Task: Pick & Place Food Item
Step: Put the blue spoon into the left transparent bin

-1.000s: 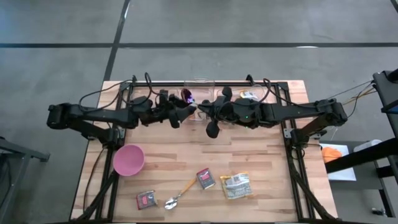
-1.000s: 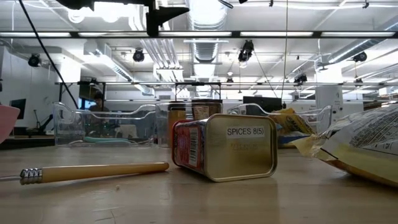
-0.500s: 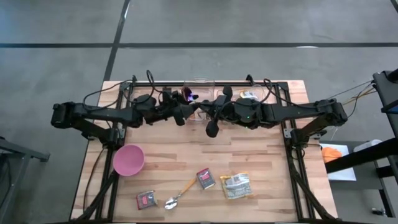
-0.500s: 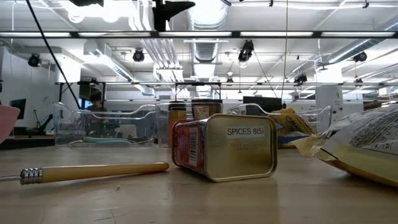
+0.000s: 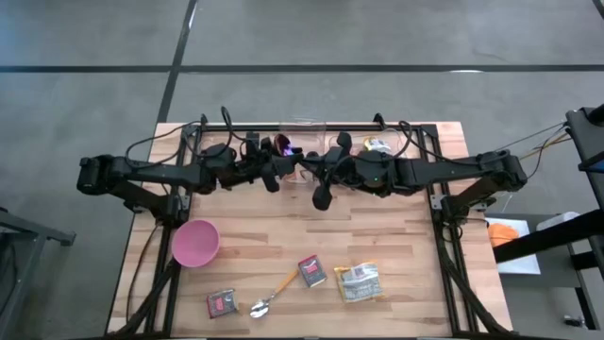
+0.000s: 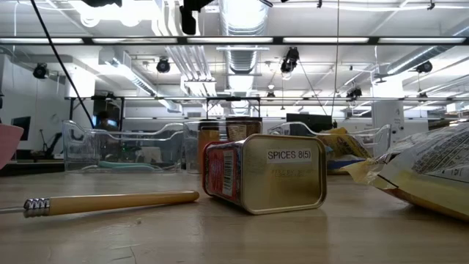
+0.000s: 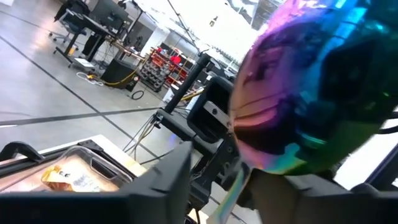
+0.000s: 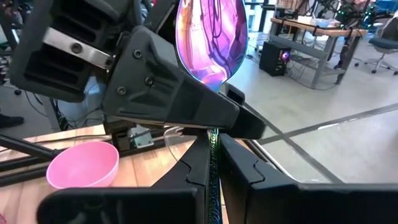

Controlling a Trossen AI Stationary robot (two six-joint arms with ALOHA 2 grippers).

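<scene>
High over the table's middle, an iridescent spoon [image 8: 211, 37] is held between both arms. My right gripper [image 8: 213, 168] is shut on its thin handle. My left gripper [image 5: 281, 168] comes from the other side and is closing on the spoon just below the bowl [image 7: 311, 93]. On the near part of the table lie a yellow snack bag [image 5: 359, 281], a red spice tin [image 5: 312, 271] on its side and a second tin [image 5: 222, 302]. No gripper touches them. My left gripper has the spoon's neck [image 8: 213, 84] just under the bowl between its fingers [image 8: 174, 93], which come roughly level from the table's left and lie across the spoon. The spoon is clear of the table. My right gripper pinches the spoon's thin handle [image 8: 213, 146] between its two fingers, coming about level from the table's right. The handle runs along the fingers, and the bowl sticks out beyond their tips, lifted clear.
A pink bowl [image 5: 195, 243] stands near the left edge. A wooden-handled spoon [image 5: 274, 295] lies near the front edge between the tins. Clear bins [image 5: 302, 132] line the far edge, one with a food packet [image 5: 377, 144]. The middle boards [image 5: 311, 222] are bare.
My left gripper's fingers are drawing together around the spoon below its bowl. My right gripper has kept still with the handle.
</scene>
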